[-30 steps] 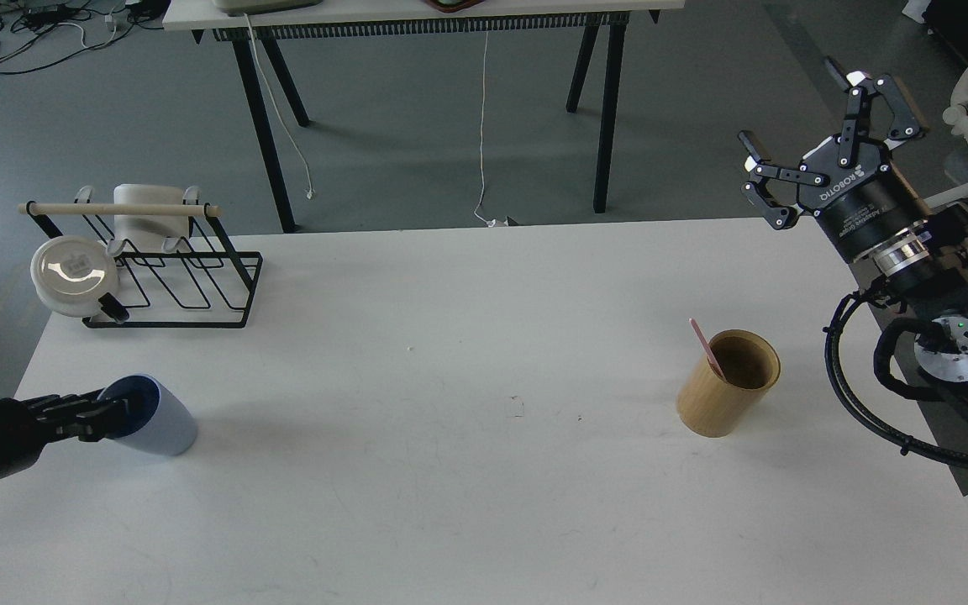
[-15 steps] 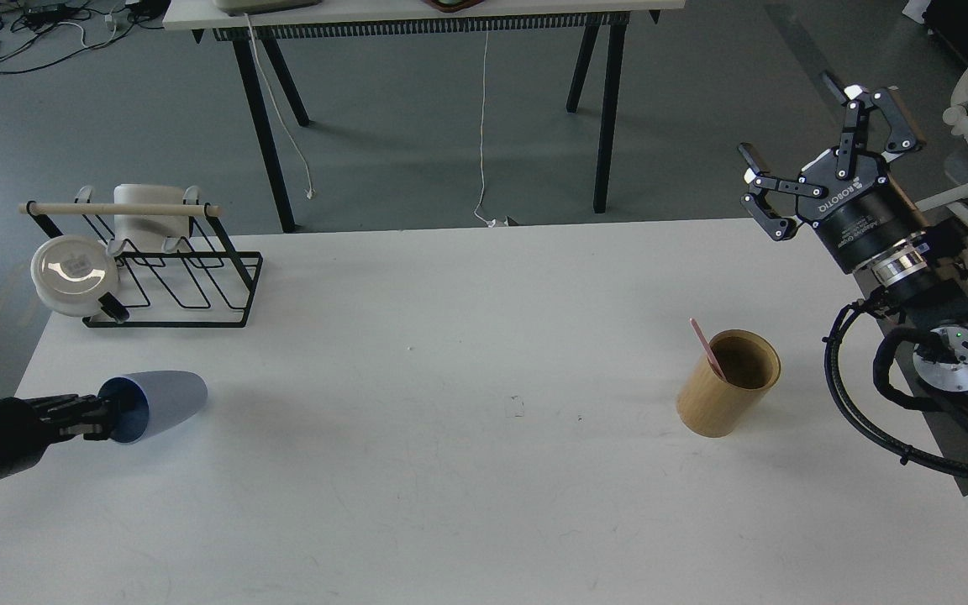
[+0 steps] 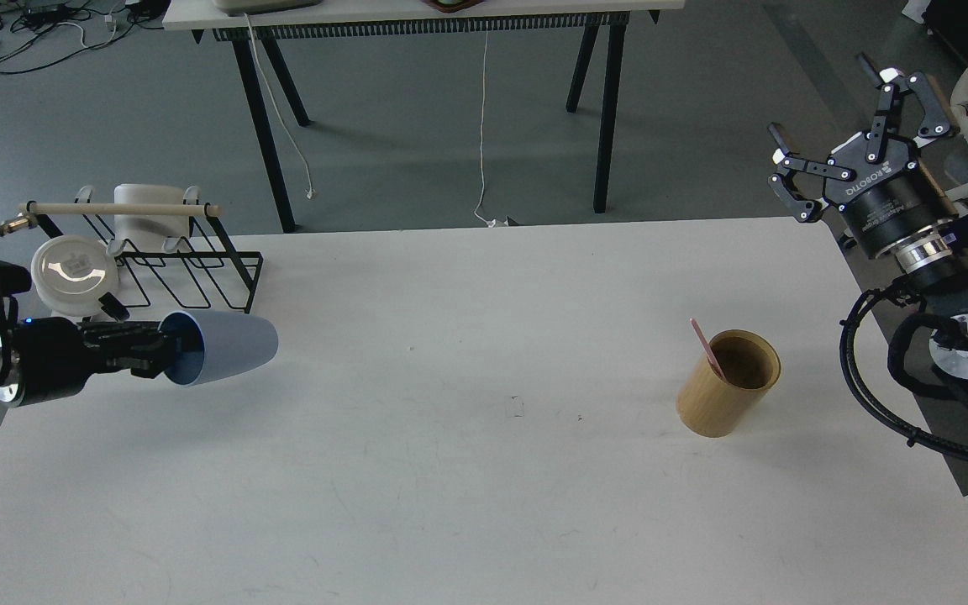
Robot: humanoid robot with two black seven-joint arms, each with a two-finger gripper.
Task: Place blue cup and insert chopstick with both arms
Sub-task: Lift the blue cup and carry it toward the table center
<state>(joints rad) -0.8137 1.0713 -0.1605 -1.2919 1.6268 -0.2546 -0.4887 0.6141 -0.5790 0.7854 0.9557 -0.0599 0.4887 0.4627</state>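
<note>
My left tool (image 3: pixel 156 351) pinches the cup's (image 3: pixel 222 360) rim, holding it sideways just beside the rack (image 3: pixel 186 281); my right tool (image 3: pixel 841 139) hangs spread, well right of it. A rim-only pinch (thin purchase) could slip as I upright the cup.

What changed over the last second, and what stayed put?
The left gripper, gripping the rim of the blue cup, carried it up and to the right toward the dish rack; the cup now lies sideways. The open right gripper drifted slightly right. The bamboo holder with its pink stick did not move.
</note>
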